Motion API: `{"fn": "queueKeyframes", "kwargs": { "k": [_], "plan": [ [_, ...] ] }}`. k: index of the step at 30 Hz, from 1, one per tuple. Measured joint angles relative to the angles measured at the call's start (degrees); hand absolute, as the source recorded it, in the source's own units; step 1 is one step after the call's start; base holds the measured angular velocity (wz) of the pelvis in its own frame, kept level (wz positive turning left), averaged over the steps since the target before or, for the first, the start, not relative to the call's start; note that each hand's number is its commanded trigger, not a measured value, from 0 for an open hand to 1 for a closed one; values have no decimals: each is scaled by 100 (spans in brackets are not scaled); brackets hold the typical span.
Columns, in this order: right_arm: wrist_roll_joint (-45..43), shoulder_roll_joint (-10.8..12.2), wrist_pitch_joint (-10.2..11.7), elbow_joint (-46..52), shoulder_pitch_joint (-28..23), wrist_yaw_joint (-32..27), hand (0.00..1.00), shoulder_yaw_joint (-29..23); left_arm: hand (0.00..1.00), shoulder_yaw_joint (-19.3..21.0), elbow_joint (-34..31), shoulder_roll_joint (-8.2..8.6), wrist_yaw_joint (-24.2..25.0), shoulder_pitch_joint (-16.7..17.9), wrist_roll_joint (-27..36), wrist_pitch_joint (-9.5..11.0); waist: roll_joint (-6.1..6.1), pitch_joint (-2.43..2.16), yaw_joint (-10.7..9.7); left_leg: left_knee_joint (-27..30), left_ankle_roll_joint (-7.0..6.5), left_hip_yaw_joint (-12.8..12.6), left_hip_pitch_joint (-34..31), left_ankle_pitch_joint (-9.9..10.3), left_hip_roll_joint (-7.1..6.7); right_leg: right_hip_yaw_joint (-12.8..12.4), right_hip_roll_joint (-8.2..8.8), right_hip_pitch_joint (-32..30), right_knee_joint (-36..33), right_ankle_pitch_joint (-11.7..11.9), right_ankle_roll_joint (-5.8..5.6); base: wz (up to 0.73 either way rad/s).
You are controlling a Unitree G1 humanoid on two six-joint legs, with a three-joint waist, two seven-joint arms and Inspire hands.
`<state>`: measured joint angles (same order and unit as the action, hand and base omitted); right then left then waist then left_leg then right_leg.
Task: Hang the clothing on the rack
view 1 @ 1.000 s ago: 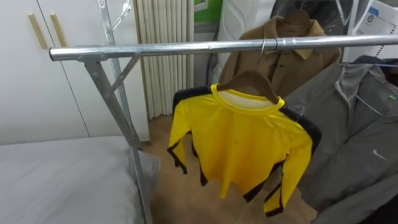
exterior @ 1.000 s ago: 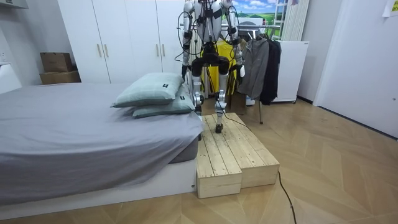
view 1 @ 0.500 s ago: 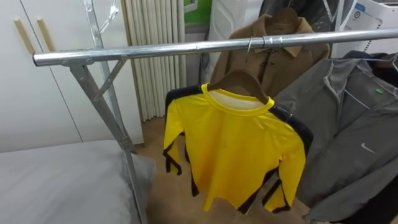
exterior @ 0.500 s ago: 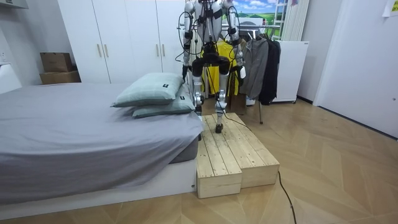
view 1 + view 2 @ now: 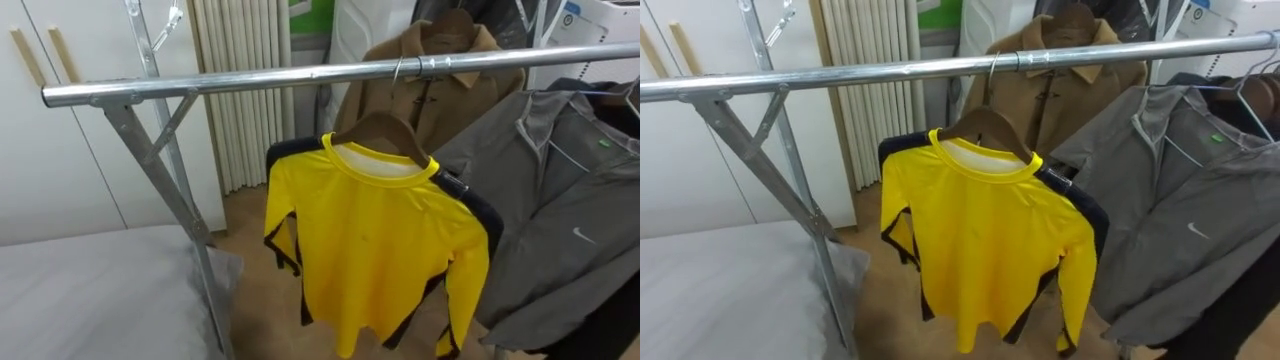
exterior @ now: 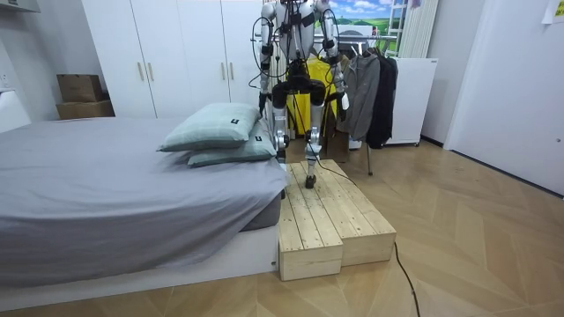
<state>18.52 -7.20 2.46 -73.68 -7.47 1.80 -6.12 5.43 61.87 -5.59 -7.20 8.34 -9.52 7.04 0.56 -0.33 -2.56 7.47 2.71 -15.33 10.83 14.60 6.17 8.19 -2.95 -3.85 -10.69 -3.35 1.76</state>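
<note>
Room view is showing the robot standing by the bed (image 6: 106, 194) on a wooden platform (image 6: 326, 220), facing the clothes rail (image 5: 250, 80). Beside a grey jacket (image 5: 560, 220), the yellow shirt (image 5: 385, 250) is hanging there on a hanger (image 5: 385, 127). Left hand (image 6: 265, 85) and right hand (image 6: 338, 95) are showing too small, so I cannot tell their fingers' state.

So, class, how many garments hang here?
At least 4: a yellow shirt in the middle, a brown coat behind it, a grey jacket at right, a black jacket beyond it. More may be hidden at the right edge.
</note>
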Motion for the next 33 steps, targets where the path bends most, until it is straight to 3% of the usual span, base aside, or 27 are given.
{"fn": "queueKeyframes", "kwargs": {
  "k": [24,33],
  "plan": [
    [157,-16,-262,59,-40,79,0,-11,0,2,-3,-6,24,-3,11,-125,18,7,-13,2,1,-41,14,0,4,-20,-14,-1,-2,3,9,0],
    [-97,-50,-285,261,21,-48,0,79,0,6,-5,-15,10,-16,106,-124,27,20,14,30,4,-1,-74,-1,36,88,-9,-45,-16,-76,107,3]
  ]
}}
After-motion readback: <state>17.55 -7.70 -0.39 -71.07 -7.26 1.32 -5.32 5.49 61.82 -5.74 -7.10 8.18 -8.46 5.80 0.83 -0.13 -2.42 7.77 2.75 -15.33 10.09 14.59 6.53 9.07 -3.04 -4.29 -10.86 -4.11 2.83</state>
